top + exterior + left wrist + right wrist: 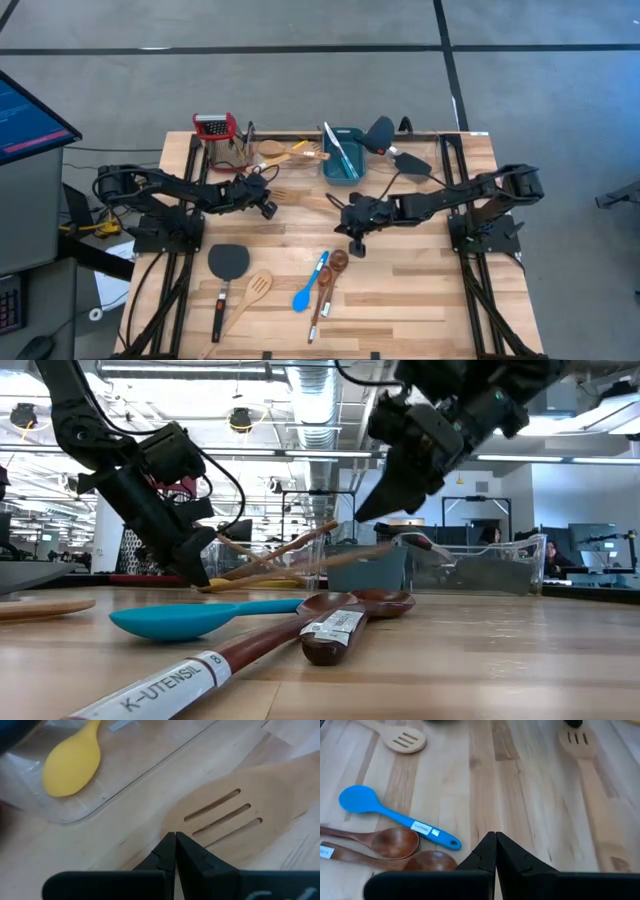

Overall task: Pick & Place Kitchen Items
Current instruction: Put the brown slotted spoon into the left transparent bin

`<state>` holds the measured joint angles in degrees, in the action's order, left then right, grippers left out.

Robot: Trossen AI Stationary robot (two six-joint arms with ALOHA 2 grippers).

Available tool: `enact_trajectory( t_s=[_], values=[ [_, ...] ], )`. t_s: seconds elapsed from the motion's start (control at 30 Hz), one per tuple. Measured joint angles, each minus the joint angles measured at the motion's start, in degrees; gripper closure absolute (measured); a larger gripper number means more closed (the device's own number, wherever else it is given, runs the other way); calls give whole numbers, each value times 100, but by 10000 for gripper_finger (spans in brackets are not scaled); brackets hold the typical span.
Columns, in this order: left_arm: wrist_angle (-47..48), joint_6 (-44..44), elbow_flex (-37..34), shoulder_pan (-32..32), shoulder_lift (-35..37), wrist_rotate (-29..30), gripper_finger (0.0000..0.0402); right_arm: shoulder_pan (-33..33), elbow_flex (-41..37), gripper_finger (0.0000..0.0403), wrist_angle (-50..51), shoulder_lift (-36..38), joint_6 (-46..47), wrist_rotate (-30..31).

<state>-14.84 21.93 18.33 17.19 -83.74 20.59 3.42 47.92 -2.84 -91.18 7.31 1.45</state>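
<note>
A: Biggest first: the table (400, 300). Where are the utensils?

B: Most lie loose in the near middle: black spatula (226, 262), a slotted spatula (259, 288), the blue spoon (307, 292) and two brown spoons (331, 270). A few already sit in the clear bin (280, 150) and teal tub (343, 155) at the far edge.

A: And the arms?

B: Left gripper (175, 842) is pinched shut on the head end of another slotted spatula (235, 815) beside the bin (a yellow spoon (72, 762) shows inside it). Right gripper (495, 842) is shut too, holding nothing, over bare wood just far of the brown spoons.

A: So how to pick well?

B: I'd open the fingers before descending, and straddle the handle rather than the wide slotted head. Keep clear of the bin wall, lift level, then carry it over.
</note>
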Motion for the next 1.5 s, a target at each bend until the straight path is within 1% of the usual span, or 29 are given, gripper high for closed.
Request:
enact_trajectory(
  t_s=[0.1,0.2,0.4,0.5,0.63,0.9,0.97,1.03,1.13,1.2,1.27,1.33,1.4,1.5],
  values=[
    [6,0,-2,-62,-2,-1,400,-8,227,403,321,0,-352,2],
    [12,2,-4,-133,-4,-7,400,-123,269,403,393,0,-741,2],
    [25,71,-4,-149,-4,-5,400,-526,270,402,598,0,-792,18],
    [25,81,-7,-150,-4,-7,400,-663,271,387,587,0,-915,22],
    [25,83,-7,-150,-7,-7,400,-740,271,340,590,0,-1072,28],
    [25,85,-7,-150,-9,-7,400,-853,271,213,589,0,-1048,28],
    [25,86,-9,-150,-9,-5,400,-890,271,191,589,0,-1047,28],
    [23,93,-9,-150,-9,-5,400,-924,271,177,589,0,-1047,28],
    [23,105,-9,-150,-9,-7,400,-992,271,172,589,0,-1044,28],
    [23,105,-9,-150,-9,-7,400,-1039,271,175,588,-11,-1034,28],
    [23,105,-9,-150,-9,-5,400,-1060,339,181,584,-184,-1029,28],
    [20,105,-9,-148,-9,-7,400,-1089,489,187,1038,-326,-1030,29],
    [19,105,-9,-148,-9,-5,400,-1110,925,191,1382,-628,-1039,34],
    [-7,105,-9,-148,-10,-8,400,-1110,1608,193,2446,-1074,-1258,157]
  ],
)
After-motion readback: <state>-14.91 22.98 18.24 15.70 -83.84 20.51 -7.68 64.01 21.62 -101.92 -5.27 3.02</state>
